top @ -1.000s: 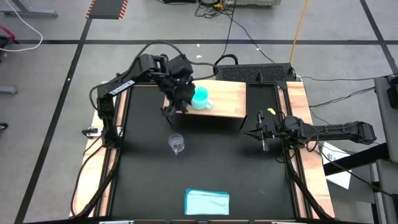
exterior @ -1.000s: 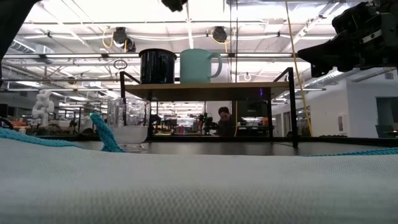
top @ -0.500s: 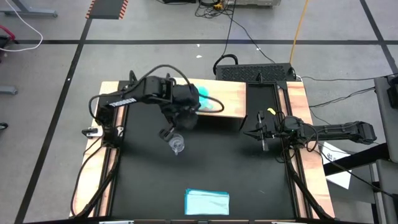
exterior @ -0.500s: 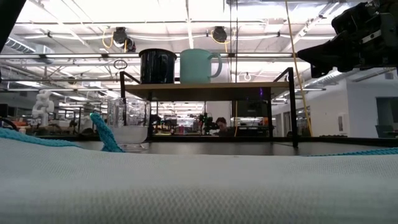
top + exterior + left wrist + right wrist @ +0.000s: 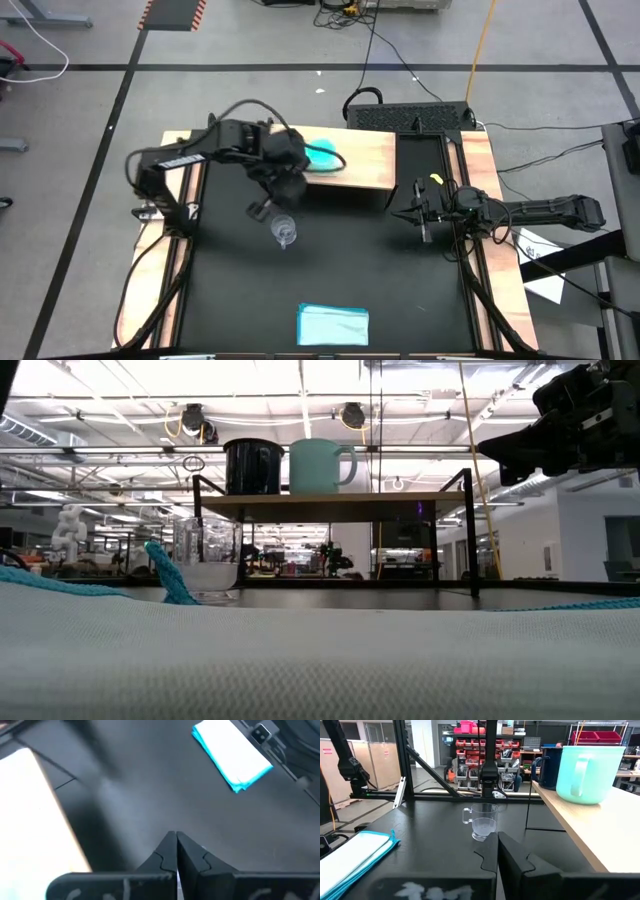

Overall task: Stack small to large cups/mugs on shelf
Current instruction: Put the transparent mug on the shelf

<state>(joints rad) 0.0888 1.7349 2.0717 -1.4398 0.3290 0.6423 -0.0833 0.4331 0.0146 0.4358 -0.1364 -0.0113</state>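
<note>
On the light-wood shelf (image 5: 335,501) the dark navy mug (image 5: 253,466) and the turquoise mug (image 5: 318,466) stand upright side by side on their bases. In the high view my left arm hides the navy mug and covers part of the turquoise mug (image 5: 327,157). The clear glass cup (image 5: 284,232) stands on the black table in front of the shelf. My left gripper (image 5: 262,208) hovers shut just left of the cup, with nothing between its fingers (image 5: 176,845). My right gripper (image 5: 424,230) waits shut near the table's right edge.
A folded light blue cloth (image 5: 333,325) lies near the table's front edge and fills the bottom of the low view. The shelf's dark legs (image 5: 470,540) stand on the table. Wooden strips (image 5: 490,250) edge the table. Black table shows between the cup and the cloth.
My left gripper has drawn back from the turquoise mug on the shelf, going toward the table's near and left edges, and now hangs beside the glass cup. Both mugs stand on the shelf as before. The glass cup has not moved.
</note>
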